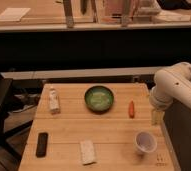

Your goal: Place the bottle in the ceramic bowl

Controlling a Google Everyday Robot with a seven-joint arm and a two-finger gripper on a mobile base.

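The bottle (54,100) lies on the counter (109,135), left of the green bowl (99,98). At the frame's right edge, the end effector (157,116) hangs released, holding nothing.

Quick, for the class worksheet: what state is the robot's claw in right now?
Claw: open, holding nothing, at the right edge of the table; the bottle lies far off on the table's left side.

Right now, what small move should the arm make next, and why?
Probably swing the end effector, open at the right edge of the table, leftward toward the bottle: it sits untouched on the left side, beyond the ceramic bowl.
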